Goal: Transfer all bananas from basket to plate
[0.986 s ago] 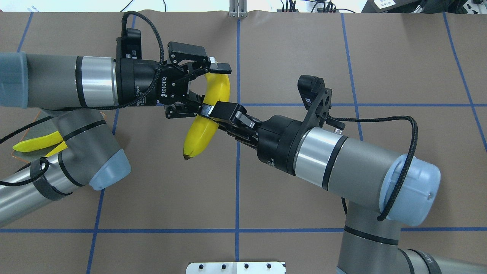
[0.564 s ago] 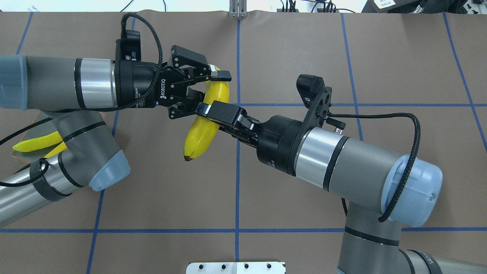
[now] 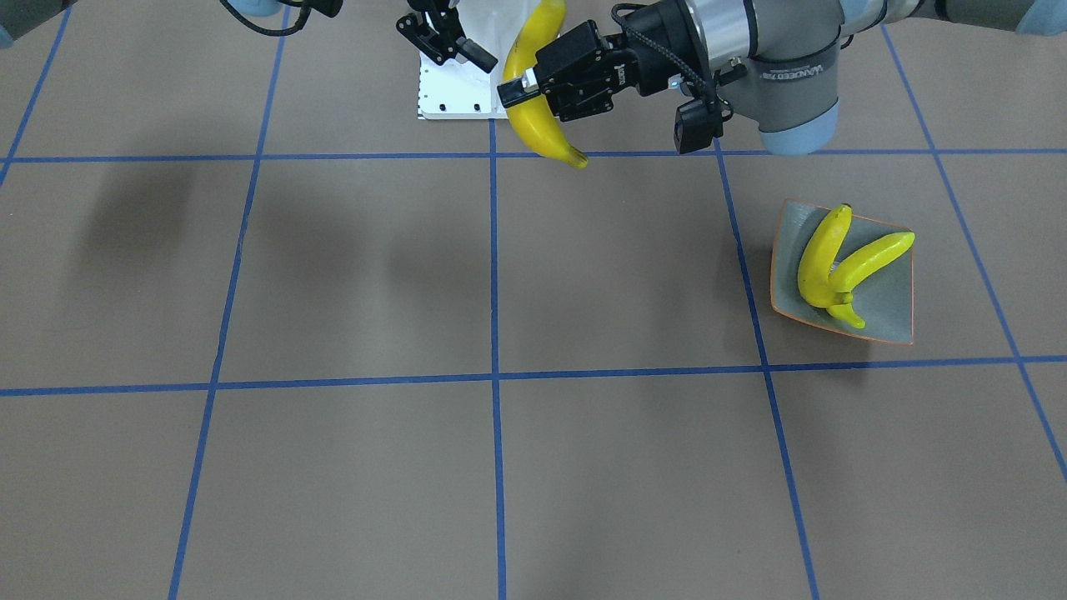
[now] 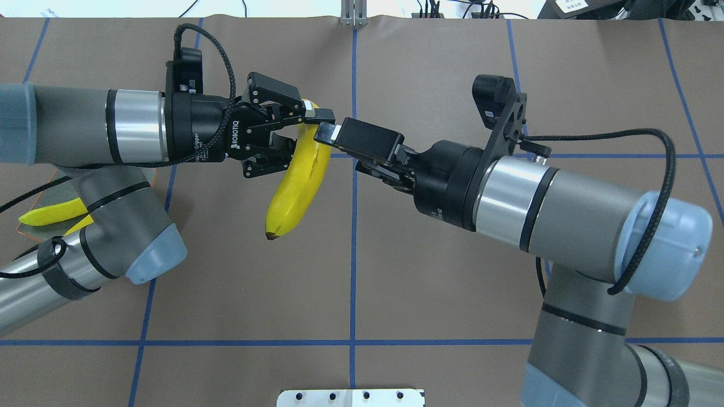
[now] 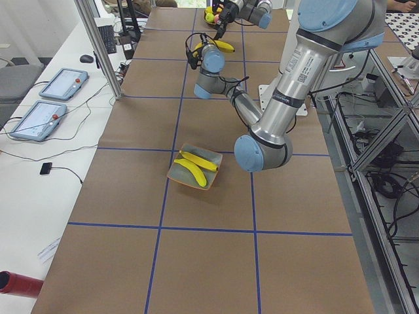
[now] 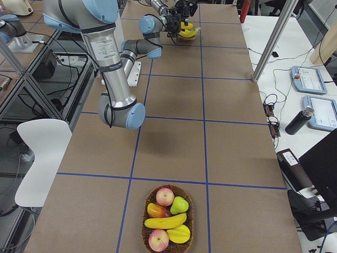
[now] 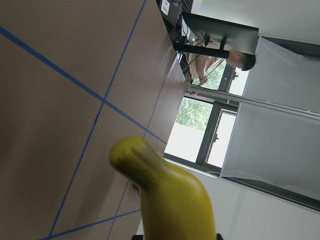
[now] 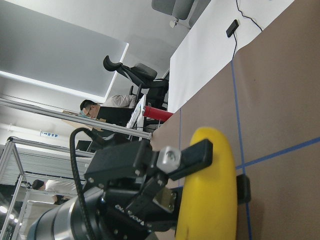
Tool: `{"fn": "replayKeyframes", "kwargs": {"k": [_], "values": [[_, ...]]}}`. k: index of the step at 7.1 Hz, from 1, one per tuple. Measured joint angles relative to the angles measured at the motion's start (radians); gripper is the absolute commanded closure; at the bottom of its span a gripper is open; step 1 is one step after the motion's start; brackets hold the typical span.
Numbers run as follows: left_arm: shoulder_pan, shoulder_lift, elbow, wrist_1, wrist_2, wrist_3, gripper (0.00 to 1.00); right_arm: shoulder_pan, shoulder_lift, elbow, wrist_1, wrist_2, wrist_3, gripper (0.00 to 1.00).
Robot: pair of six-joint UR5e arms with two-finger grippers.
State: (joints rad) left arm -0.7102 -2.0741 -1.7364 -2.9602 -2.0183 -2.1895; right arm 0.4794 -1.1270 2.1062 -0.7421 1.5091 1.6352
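My left gripper (image 4: pixel 298 133) is shut on a yellow banana (image 4: pixel 297 181) near its stem end and holds it above the table; it also shows in the front view (image 3: pixel 525 87). The banana hangs with its dark tip toward me. My right gripper (image 4: pixel 326 131) is open and empty, just right of the banana's top, apart from it. The grey-blue plate (image 3: pixel 892 292) sits on my left side with two bananas (image 3: pixel 821 258) crossed on it. In the overhead view my left arm hides most of the plate (image 4: pixel 54 189). The basket (image 6: pixel 168 221) holds one banana (image 6: pixel 166 221).
The basket stands far off at the table's right end, with apples and other fruit around its banana. A white mounting plate (image 4: pixel 350 397) lies at the table's near edge. Blue tape lines cross the brown table. People sit beyond the table in the wrist views.
My left gripper has closed on the banana. My right gripper has let go of it and drawn back to the right. The banana has shifted slightly left.
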Motion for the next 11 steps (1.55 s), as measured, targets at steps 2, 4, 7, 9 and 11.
{"fn": "replayKeyframes", "kwargs": {"k": [2,4,7,9,11], "values": [[-0.019,0.097,-0.003,0.008,-0.036,0.149,1.0,0.18,-0.027,-0.007,-0.221,0.168,-0.004,0.0],[-0.079,0.211,0.008,0.018,-0.087,0.327,1.0,0.338,-0.059,-0.031,-0.414,0.329,-0.074,0.0],[-0.141,0.349,0.035,0.069,-0.122,0.643,1.0,0.507,-0.172,-0.065,-0.598,0.447,-0.368,0.0],[-0.168,0.44,0.059,0.091,-0.125,0.87,1.0,0.615,-0.259,-0.104,-0.633,0.496,-0.598,0.0],[-0.193,0.497,0.103,0.093,-0.126,1.048,1.0,0.725,-0.318,-0.167,-0.634,0.565,-0.823,0.0]]}}
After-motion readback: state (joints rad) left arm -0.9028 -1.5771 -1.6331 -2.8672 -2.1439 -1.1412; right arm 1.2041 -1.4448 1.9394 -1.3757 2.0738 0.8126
